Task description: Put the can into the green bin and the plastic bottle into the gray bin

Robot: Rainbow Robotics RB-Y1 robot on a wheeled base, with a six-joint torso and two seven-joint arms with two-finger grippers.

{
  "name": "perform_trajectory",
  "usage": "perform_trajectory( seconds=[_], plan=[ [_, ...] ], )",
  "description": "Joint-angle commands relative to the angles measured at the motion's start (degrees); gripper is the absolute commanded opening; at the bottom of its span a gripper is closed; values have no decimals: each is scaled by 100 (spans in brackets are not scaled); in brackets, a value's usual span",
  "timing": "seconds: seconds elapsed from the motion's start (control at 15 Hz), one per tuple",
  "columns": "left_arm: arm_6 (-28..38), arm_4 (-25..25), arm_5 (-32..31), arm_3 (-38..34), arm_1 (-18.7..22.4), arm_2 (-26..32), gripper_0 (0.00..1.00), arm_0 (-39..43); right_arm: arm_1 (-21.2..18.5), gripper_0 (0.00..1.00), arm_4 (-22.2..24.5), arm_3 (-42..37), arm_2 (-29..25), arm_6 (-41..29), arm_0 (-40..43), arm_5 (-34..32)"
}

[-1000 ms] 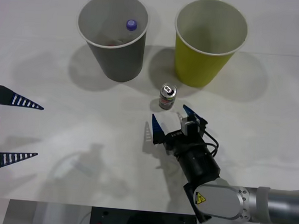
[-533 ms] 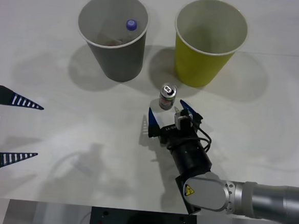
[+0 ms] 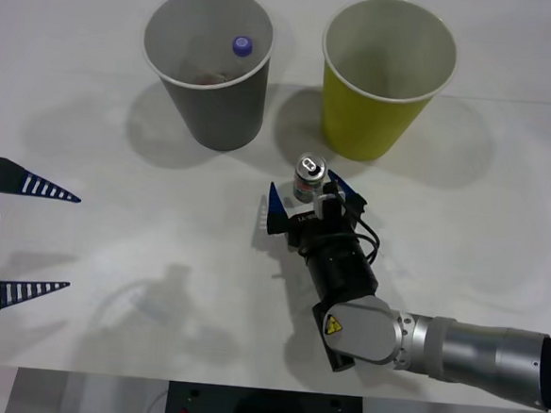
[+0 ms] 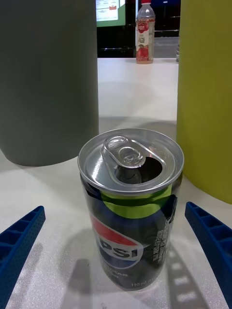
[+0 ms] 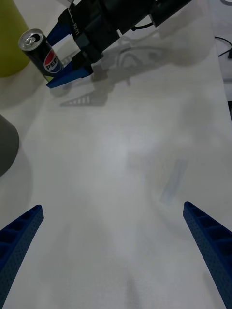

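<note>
The can stands upright on the white table in front of the gap between the two bins. My right gripper is open just short of it, one blue finger on each side; in the right wrist view the can rises between the fingers, untouched. Inside the gray bin lies the plastic bottle, its blue-violet cap showing. To its right stands the green bin. At the table's left edge my left gripper hangs open with nothing in it. The left wrist view shows the can and the right gripper beside it.
Behind the can the gray bin and the green bin stand close together. A second bottle sits on a far surface in the room. Bare white table spreads between the two arms.
My right gripper has moved forward toward the can, so its open fingers now flank it. The left arm, the can and both bins have not moved.
</note>
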Motion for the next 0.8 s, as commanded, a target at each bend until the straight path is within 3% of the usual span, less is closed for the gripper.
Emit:
perform_trajectory(
  seconds=[0.07, 0.47, 0.53, 0.6, 0.67, 0.8],
  plan=[
    [0, 0, 0, 0, 0, 0, 100, 0, 71, 100, -115, 79, -63, 4, -101, -89],
    [0, 0, 0, 0, 0, 0, 100, 0, 106, 100, -309, 106, -98, 127, -206, -177],
    [0, 0, 0, 0, 0, 0, 100, 0, 115, 84, -309, 106, -89, 144, -206, -177],
    [0, 0, 0, 0, 0, 0, 100, 0, 106, 35, -309, 106, -98, 162, -206, -177],
    [0, 0, 0, 0, 0, 0, 100, 0, 106, 0, -309, 97, -89, 162, -206, -186],
    [0, 0, 0, 0, 0, 0, 100, 0, 115, 0, -309, 97, -89, 180, -206, -186]
  ],
)
